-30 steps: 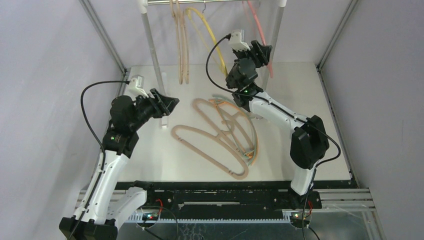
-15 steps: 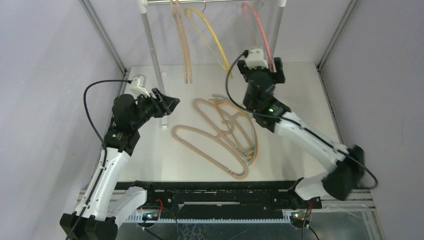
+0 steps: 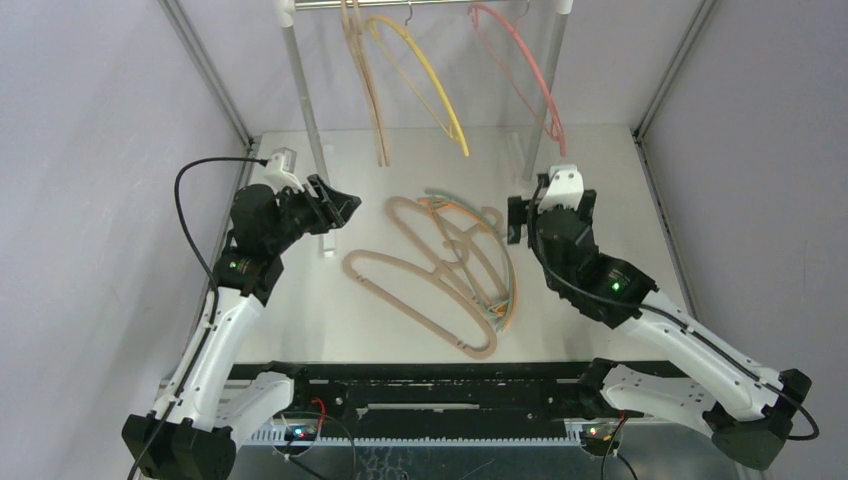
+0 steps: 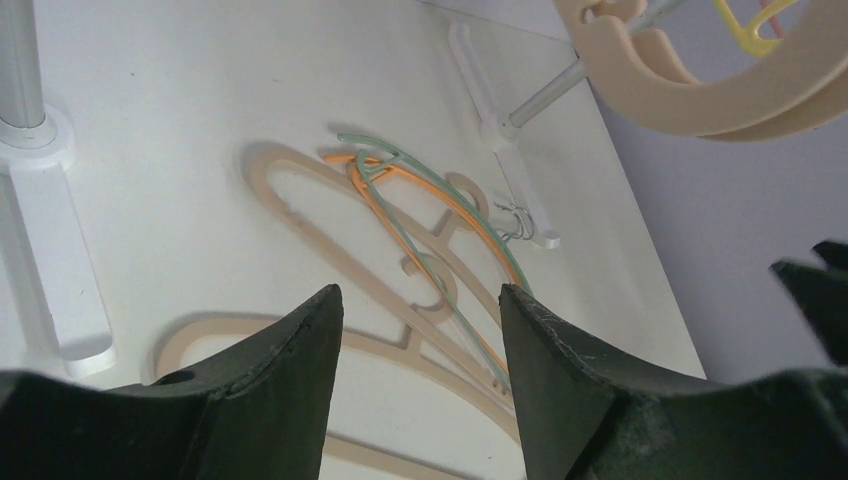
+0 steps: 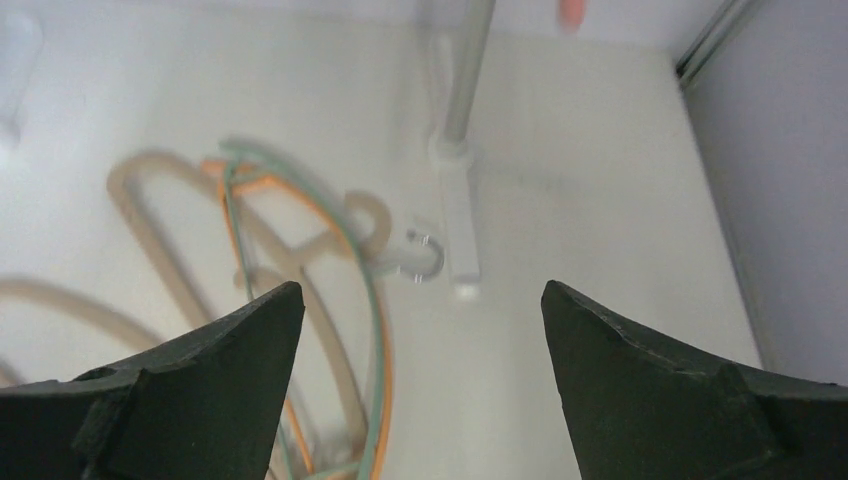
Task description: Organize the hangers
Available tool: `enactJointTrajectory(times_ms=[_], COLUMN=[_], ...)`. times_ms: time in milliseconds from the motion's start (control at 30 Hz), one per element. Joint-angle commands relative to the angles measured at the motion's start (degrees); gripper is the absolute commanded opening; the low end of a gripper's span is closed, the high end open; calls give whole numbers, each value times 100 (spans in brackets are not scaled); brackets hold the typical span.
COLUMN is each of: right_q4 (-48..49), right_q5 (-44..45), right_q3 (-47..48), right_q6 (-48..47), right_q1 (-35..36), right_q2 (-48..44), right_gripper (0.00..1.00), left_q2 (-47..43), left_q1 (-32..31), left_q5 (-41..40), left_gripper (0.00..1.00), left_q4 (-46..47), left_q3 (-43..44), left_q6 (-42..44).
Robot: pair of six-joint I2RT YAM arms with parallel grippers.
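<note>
Three groups of hangers are seen hung on the rail frame at the far side of the table: a pair of hung beige hangers towards the left, a yellow hanger beside them, and a pink hanger towards the right post. The remaining hangers are left in a loose pile on the table, between the two arms; a long beige hanger is laid nearest the arm bases, and a second beige hanger is crossed over it from the far side. A thin green hanger and a thin orange hanger are laid on top of the beige ones, their arcs running side by side along the right edge of the pile.

The left gripper is held above the table to the left of the pile, near the left post; its jaws are parted and nothing is held between them. The right gripper is held to the right of the pile, spread wide and likewise unloaded. In the right wrist view, which is blurred, what appears to be a small metal hook is seen just beside the foot of the right post; whether the two are touching cannot be told.
</note>
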Motion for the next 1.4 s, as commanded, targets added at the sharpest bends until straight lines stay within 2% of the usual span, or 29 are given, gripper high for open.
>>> enactJointTrajectory(times_ms=[0,167,233,333,467,600,767,1000,1200,1367], right_q4=[-1106,-1490,-1411,-1111,-488,12,577,1135,1285,1327], right_q5=[-214,-696,-976,-1283,-1428,-1423,-1755,-2189,-2290,-2243], right_q3=[-422,-1277,-1715,-2174,-2536,-2575,-2581,-2574,-2522,-2524], right_q6=[1219,2258,2587,3000,3326,3438,3205,2933,2935,2967], right_q1=[268,540,637,731,699,444,-107,-669,-721,-718], right_q2=[-564,-921,-871,-541,146,827,1250,1756,2222,2421], right_gripper=[93,79,76,75,68,45,31,29,31,29], left_q2=[12,-33,-43,-33,-35,-39,-72,-76,-3,25], left_q1=[-16,-20,-25,-29,-64,-130,-175,-198,-208,-211], left_q5=[-99,-192,-215,-197,-201,-192,-150,-124,-122,-117], left_gripper=[64,64,64,63,63,63,63,63,63,63], left_q4=[75,142,168,220,293,322,321,377,415,444], left_q3=[-14,-199,-270,-342,-403,-415,-432,-532,-545,-564], left_q6=[29,-22,-36,-70,-108,-120,-105,-98,-89,-90])
